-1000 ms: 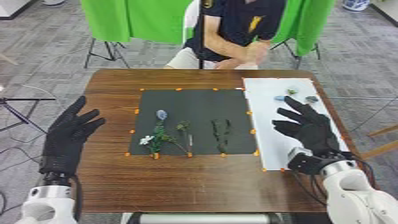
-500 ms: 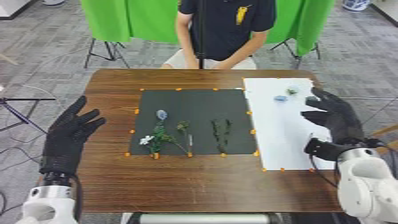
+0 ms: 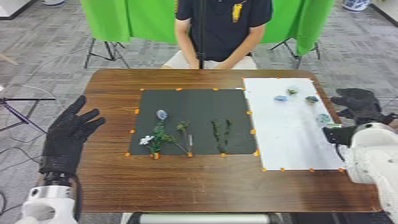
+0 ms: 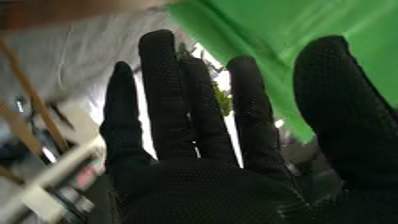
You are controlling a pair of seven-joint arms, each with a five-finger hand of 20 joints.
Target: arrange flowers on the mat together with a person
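Dark mat [image 3: 194,102]: bare stems [image 3: 222,135] wait, likely for heads. Pale flower [image 3: 322,118] lies at mat's 3 o'clock; right hand [image 3: 358,104] beyond, digits straight, slightly spread. Best pinched low, gently. Blue flower [image 3: 281,98], 2 o'clock: avoid brushing it.

Taking clock directions from the centre of the black mat [image 3: 200,102], room for a hand to pass is opening along its 12 o'clock side and over the brown tabletop [image 3: 191,185] at 6 o'clock, with a narrower lane running at 9 o'clock beside the left hand [image 3: 64,137]. Flowers and stems are obstructing the mat from 8 through 6 to 4 o'clock, while small flower heads are dotting the white sheet [image 3: 289,140] around 2 to 3 o'clock, and the right arm [image 3: 371,155] is blocking the approach around 4 o'clock.
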